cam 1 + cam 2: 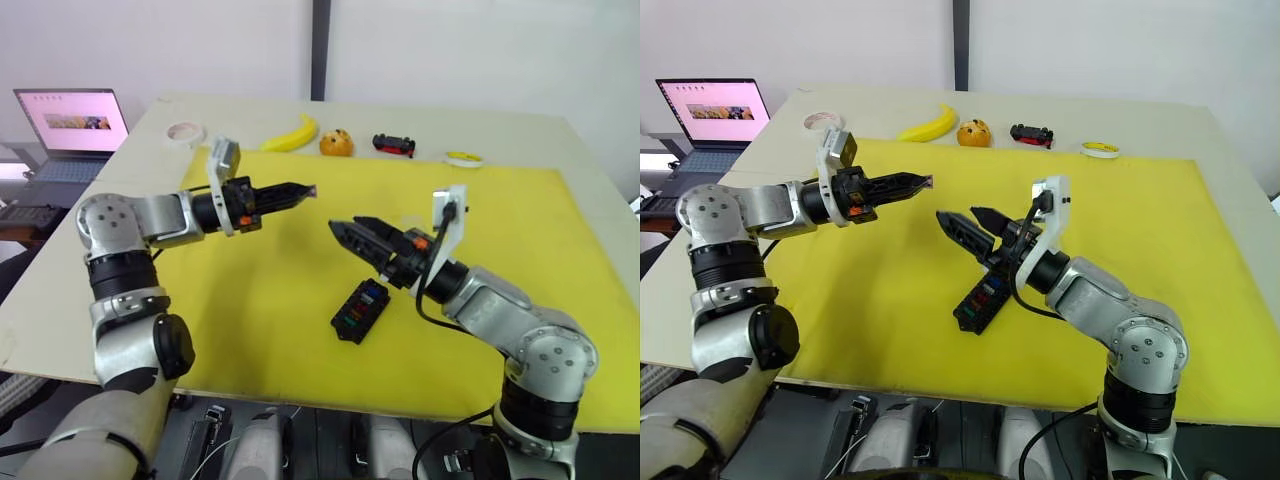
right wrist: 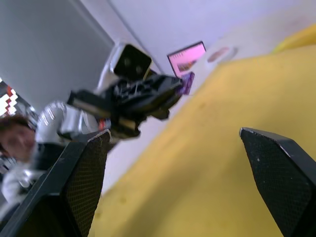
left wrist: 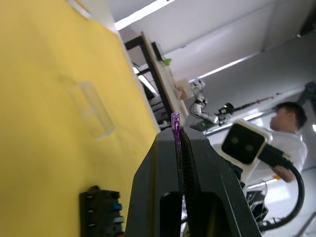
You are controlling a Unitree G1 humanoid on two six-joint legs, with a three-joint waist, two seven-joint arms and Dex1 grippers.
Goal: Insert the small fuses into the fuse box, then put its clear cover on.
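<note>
in the left eye view, the fuse box (image 1: 360, 310) lies flat on the yellow mat (image 1: 250, 300), and everything else is placed from it. the left gripper (image 1: 305, 191) hangs in the air up and to the left of the fuse box, well apart from it, its fingers pressed together on a purple fuse (image 1: 314, 189) that pokes out at the tips. the right gripper (image 1: 345, 229) is above the mat just beyond the fuse box, fingers spread with nothing between them. far behind the fuse box, past the mat's back edge, sit a banana (image 1: 292, 136), an orange (image 1: 336, 143), a black-and-red toy car (image 1: 394, 145), a yellow tape roll (image 1: 463, 158) and a white tape roll (image 1: 185, 132); a laptop (image 1: 72, 125) stands far off to the left of them.

the right eye view gives the same layout, with several coloured fuses (image 1: 987, 291) seated in the fuse box's slots.

in the left wrist view, the two black fingers (image 3: 158, 168) close flat against each other, pinching the purple fuse at their very tip. the clear cover (image 3: 93, 109) lies on the mat beyond the fuse box, apart from it. a person (image 3: 291, 138) shows in the background.

in the right wrist view, the right gripper's fingers (image 2: 81, 173) stand wide apart, and the left gripper with its purple fuse appears between them, across the mat.
</note>
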